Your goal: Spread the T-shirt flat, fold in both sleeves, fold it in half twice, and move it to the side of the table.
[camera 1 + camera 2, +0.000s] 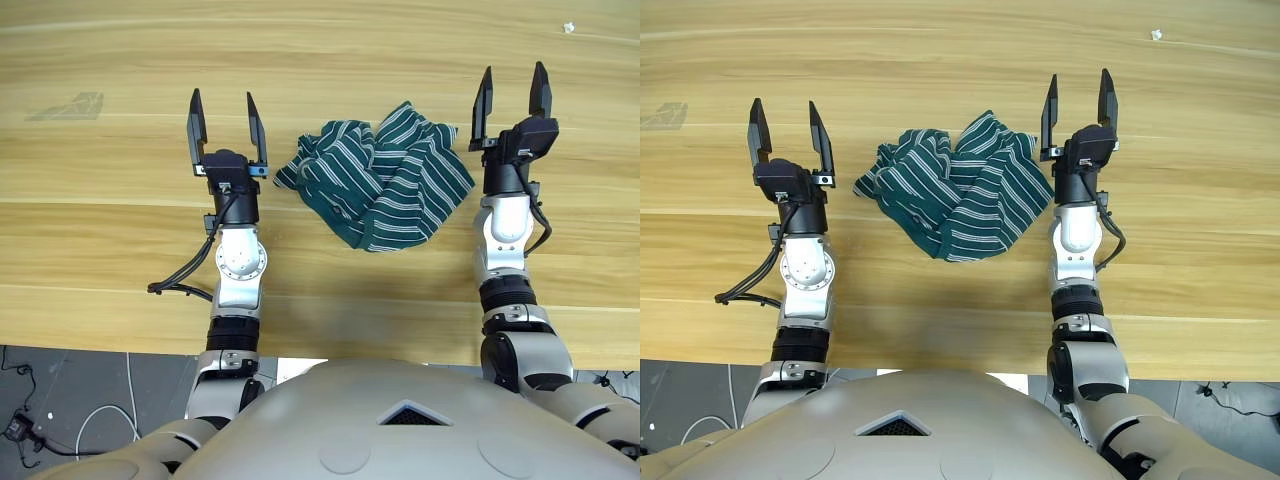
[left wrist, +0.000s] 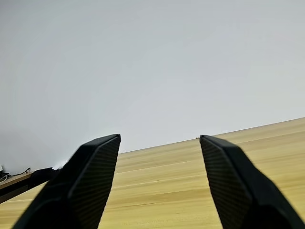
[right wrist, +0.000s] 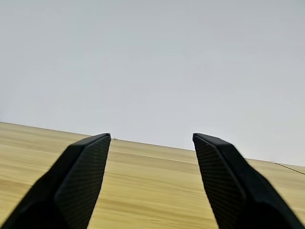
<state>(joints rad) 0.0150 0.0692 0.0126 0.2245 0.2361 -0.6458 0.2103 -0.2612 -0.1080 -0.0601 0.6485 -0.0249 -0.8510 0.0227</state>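
Here we see the T-shirt [image 1: 378, 185] lying crumpled in a heap on the table [image 1: 100, 250], not yet spread, directly between our two arms. The left gripper [image 1: 222, 103] and the right gripper [image 1: 513, 72] each hold their fingers well apart, gripping nothing, tips pointing toward the table's far edge. The heap's longer axis runs left to right, so each end sits just beside one gripper's base, inboard of the fingers rather than ahead of them. We judge neither arm clearly nearer; each must turn inward to take its own side of the cloth.
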